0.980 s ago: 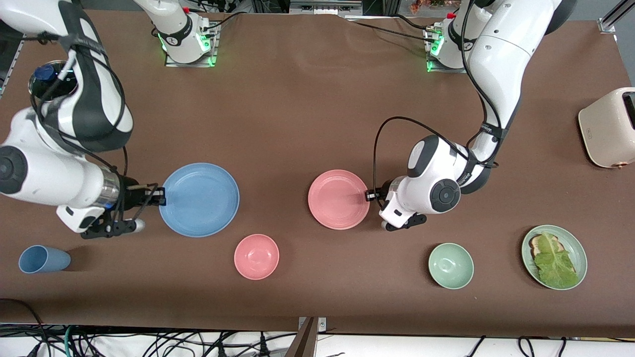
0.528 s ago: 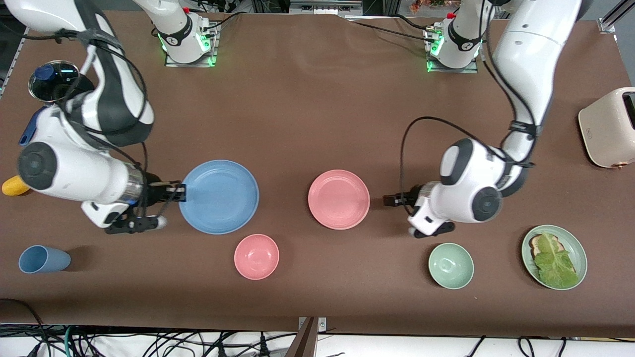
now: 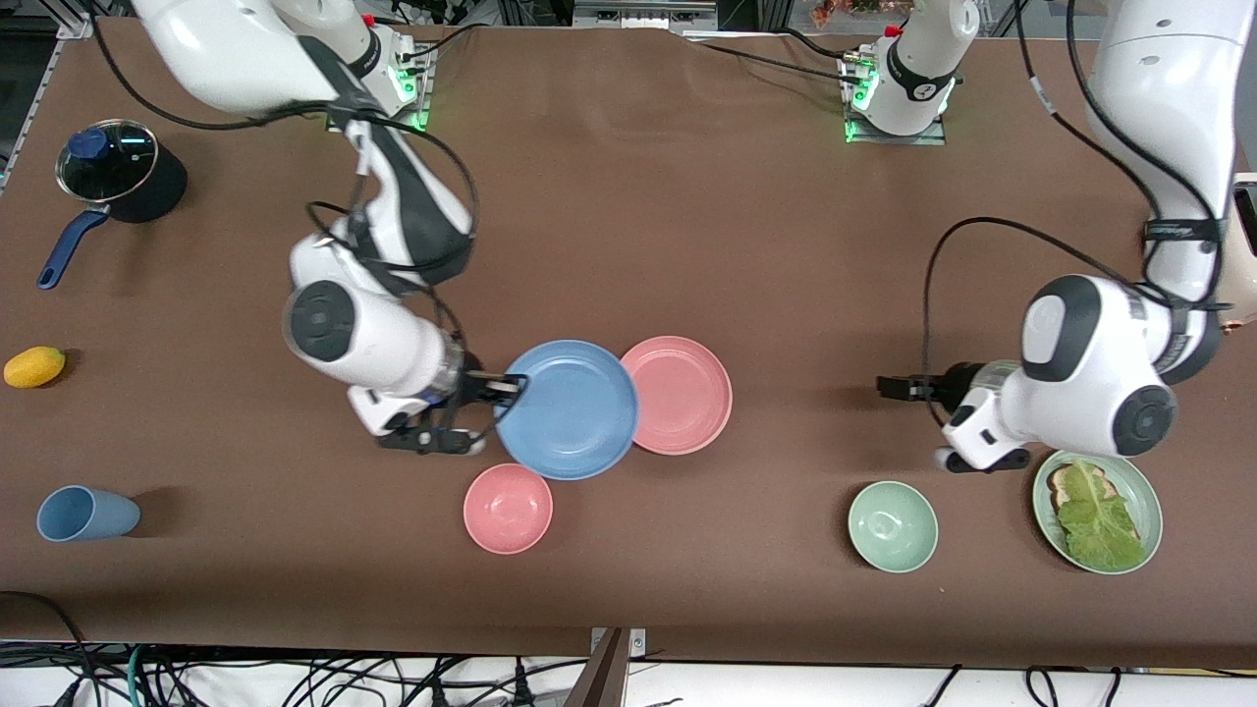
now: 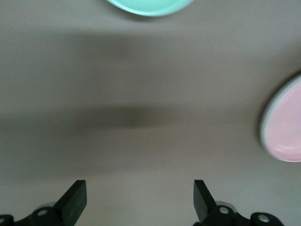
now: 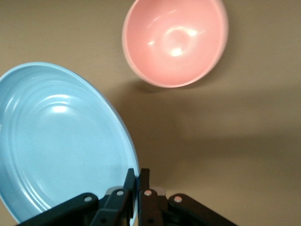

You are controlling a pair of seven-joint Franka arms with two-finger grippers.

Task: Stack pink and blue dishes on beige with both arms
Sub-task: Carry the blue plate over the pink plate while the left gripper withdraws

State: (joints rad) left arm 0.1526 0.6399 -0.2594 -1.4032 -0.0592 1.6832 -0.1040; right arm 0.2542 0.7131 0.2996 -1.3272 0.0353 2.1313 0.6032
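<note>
A: Right gripper (image 3: 506, 390)?
B: Pinched tight on the rim of the blue plate (image 3: 567, 408). The right wrist view shows the fingers (image 5: 128, 181) closed on the plate's edge, pink bowl (image 5: 175, 41) on the cloth below.

A: Where's the blue plate?
B: Held up off the table, its edge overlapping the pink plate (image 3: 680, 395) on the side toward the right arm's end. The pink bowl (image 3: 508, 508) sits nearer the camera, just beside it.

A: Pink plate?
B: Flat on the table (image 3: 628, 245), mid-table, nothing gripping it.

A: Left gripper (image 3: 896, 387)?
B: Over bare cloth between the pink plate and the salad plate (image 3: 1097, 509), well apart from the pink one. Fingers (image 4: 75, 200) spread wide, holding nothing. The left wrist view catches the pink plate's edge (image 4: 283, 126) and a bit of the green bowl (image 4: 148, 6).

A: Beige plate?
B: Can't find one in any view.

A: Other stuff?
B: Green bowl (image 3: 892, 526) near the front edge, blue cup (image 3: 85, 514) on its side, lemon (image 3: 33, 366), pot (image 3: 116, 182) at the right arm's end.
</note>
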